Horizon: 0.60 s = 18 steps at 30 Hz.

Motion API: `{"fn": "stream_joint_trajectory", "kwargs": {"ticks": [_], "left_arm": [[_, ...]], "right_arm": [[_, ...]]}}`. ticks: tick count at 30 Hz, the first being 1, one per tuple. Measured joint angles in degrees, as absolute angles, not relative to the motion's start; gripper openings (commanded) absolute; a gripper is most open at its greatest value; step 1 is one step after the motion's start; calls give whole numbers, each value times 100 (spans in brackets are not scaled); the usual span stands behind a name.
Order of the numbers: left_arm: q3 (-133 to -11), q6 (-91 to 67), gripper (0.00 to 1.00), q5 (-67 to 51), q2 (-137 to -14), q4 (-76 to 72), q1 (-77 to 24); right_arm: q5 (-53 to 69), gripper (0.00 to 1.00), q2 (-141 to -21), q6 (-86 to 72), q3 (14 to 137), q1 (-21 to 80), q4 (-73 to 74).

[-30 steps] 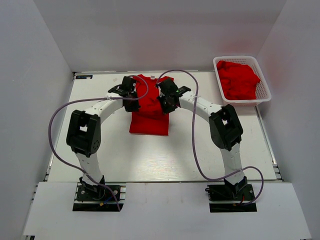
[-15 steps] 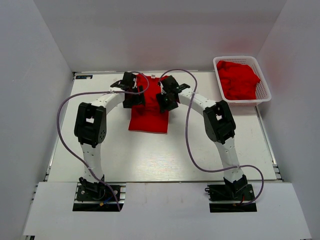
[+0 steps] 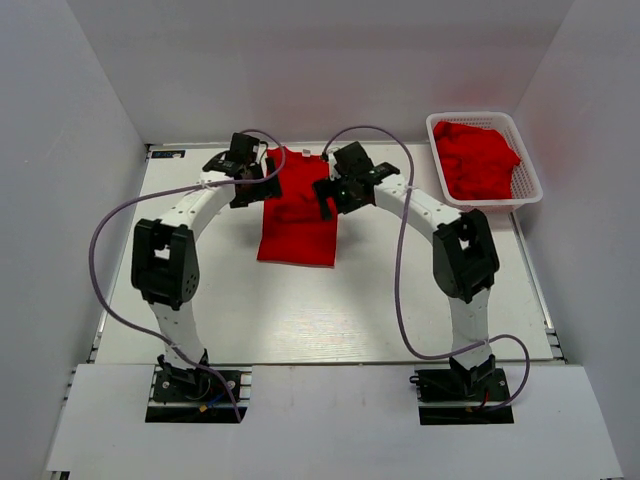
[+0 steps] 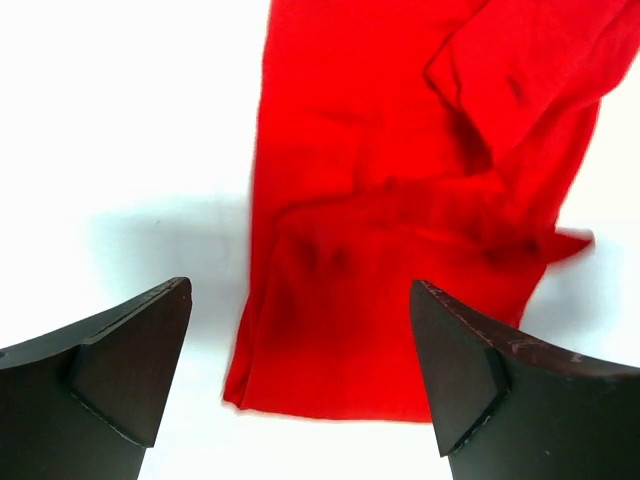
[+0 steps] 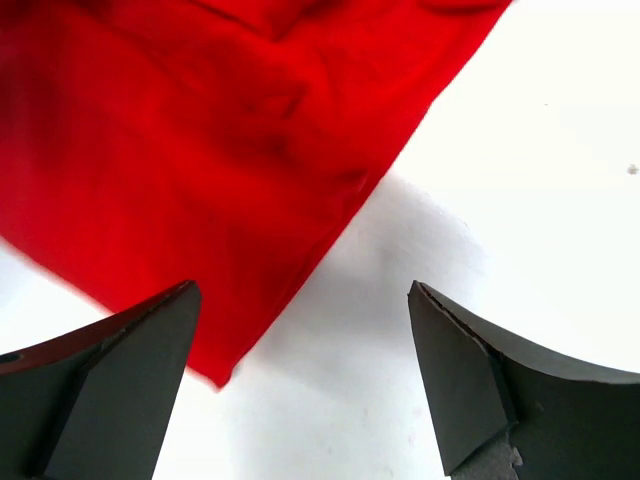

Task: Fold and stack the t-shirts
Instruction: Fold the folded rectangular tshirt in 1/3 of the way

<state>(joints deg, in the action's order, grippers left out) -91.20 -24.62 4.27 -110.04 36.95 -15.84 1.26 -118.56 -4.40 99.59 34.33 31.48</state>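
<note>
Arms swung outward off shirt [image 3: 298, 215] since half a second ago. Left gripper [image 4: 300, 300] and right gripper [image 5: 300, 300] both spread wide, holding nothing. Shirt lies on table [image 3: 420, 300], far middle, folded into strip. We reckon next: pinch far end, fold in half.

Nothing legible shows in any view. The red t-shirt [image 3: 298, 225], the white basket [image 3: 480, 116] and the desk [image 3: 300, 310] carry no readable marking. A small dark patch [image 3: 168, 154] at the desk's far left corner is too small to read.
</note>
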Motion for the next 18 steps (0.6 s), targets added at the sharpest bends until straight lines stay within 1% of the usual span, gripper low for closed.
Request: {"fn": "stream_joint_trajectory", "kwargs": {"ticks": [6, 10, 14, 18], "left_arm": [[-8182, -2515, 100, 473, -9918, 3695, -1500], [-7389, -2613, 100, 508, -9201, 3743, -1461], [-6663, -2692, 100, 325, -8882, 3677, -1459], [-5935, -2663, 100, -23, -8842, 3450, -1483]], "right_arm": [[607, 90, -11168, -285, 9421, 3500, 2893], [1035, 90, -11242, -281, 9397, 3649, 2825], [1194, 90, -11454, -478, 9406, 3780, 2783], [1127, 90, -11310, -854, 8715, 3826, 2416]]}}
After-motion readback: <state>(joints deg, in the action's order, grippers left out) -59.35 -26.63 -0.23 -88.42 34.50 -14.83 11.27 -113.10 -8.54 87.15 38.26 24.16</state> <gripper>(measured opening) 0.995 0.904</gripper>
